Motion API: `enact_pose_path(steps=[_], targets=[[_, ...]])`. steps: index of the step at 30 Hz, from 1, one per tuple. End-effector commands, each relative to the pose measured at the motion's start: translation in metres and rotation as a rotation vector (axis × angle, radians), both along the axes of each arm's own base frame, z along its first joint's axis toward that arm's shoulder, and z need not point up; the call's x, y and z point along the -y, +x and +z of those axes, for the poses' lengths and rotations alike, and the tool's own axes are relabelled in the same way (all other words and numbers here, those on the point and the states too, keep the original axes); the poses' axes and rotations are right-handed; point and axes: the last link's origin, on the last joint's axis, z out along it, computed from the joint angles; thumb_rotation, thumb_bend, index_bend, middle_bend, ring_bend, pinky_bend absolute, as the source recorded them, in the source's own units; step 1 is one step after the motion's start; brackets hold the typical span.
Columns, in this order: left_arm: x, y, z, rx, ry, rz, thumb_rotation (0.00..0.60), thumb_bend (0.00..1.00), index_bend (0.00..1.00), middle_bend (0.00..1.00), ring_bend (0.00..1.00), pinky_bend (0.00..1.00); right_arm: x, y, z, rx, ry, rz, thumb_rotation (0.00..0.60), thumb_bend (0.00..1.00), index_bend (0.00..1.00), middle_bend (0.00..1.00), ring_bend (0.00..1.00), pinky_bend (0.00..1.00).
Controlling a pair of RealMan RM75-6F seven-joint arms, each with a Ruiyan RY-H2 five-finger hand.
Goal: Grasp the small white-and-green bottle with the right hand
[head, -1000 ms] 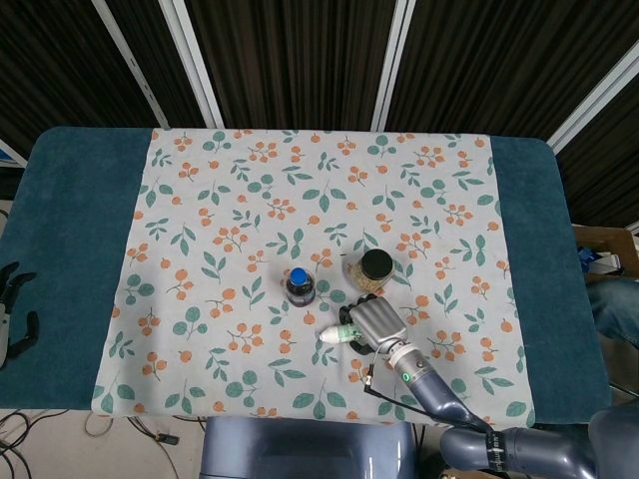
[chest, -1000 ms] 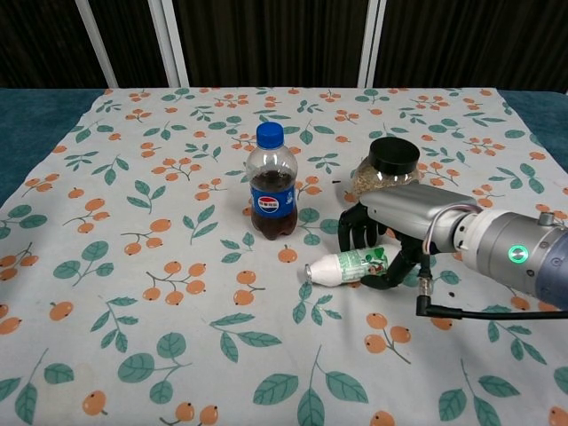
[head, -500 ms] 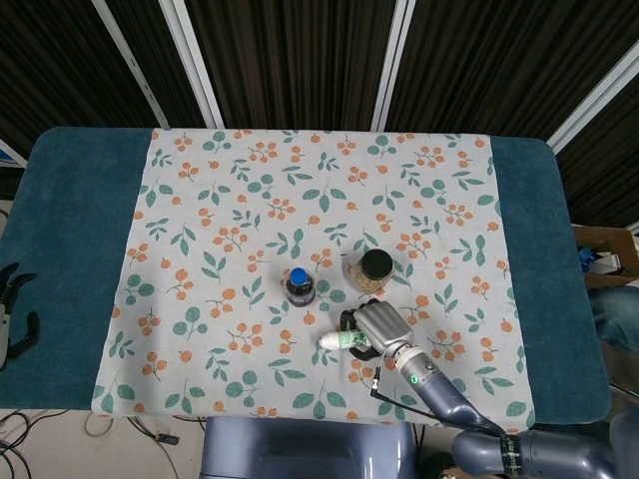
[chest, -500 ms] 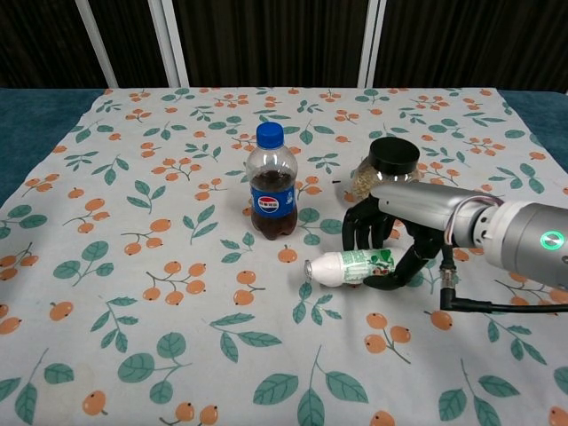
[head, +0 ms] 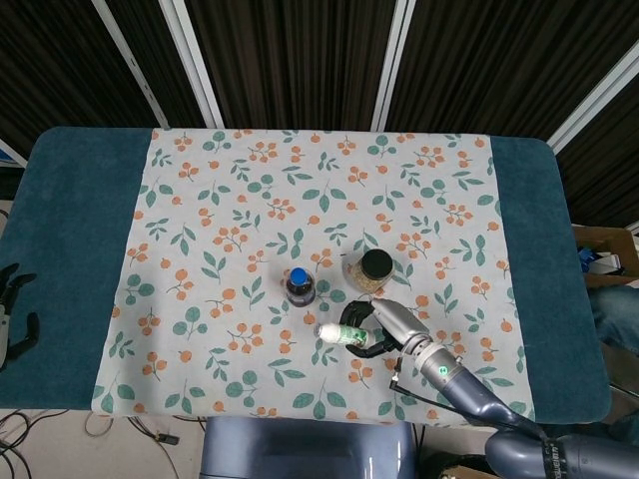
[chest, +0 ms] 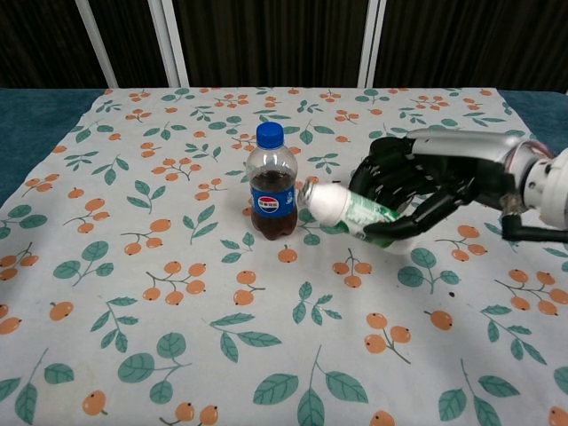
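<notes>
Counted around the floral tablecloth (head: pixel 250 200): one small white-and-green bottle (chest: pixel 351 210), one cola bottle (chest: pixel 271 186) with a blue cap, and one dark-lidded jar (head: pixel 370 270) of pale contents, all near the cloth's front middle. That makes two bottles and one jar. Two robot hands show: the right hand (chest: pixel 417 188) over the cloth, the left hand (head: pixel 12 309) off its left edge.
</notes>
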Motion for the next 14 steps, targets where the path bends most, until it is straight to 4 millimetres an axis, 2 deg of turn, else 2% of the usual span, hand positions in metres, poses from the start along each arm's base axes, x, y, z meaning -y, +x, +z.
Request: enact_pose_path(steps=[1, 6, 14], targets=[[0.0, 0.0, 0.0, -0.001, -0.002, 0.0, 0.6, 0.55, 0.18, 0.05, 0.1, 0.02, 0.002, 0.003, 0.045, 0.231, 0.087, -0.086, 0.6, 0.37, 0.52, 0.53, 0.43, 0.32], [0.001, 0.001, -0.001, 0.0, -0.005, 0.0, 0.6, 0.55, 0.18, 0.05, 0.1, 0.02, 0.011, -0.003, 0.072, 0.456, 0.131, -0.124, 0.6, 0.37, 0.52, 0.53, 0.43, 0.32], [0.001, 0.001, -0.001, 0.0, -0.003, 0.003, 0.6, 0.54, 0.18, 0.05, 0.1, 0.02, 0.026, -0.019, 0.087, 0.542, 0.12, -0.088, 0.6, 0.37, 0.52, 0.53, 0.43, 0.32]])
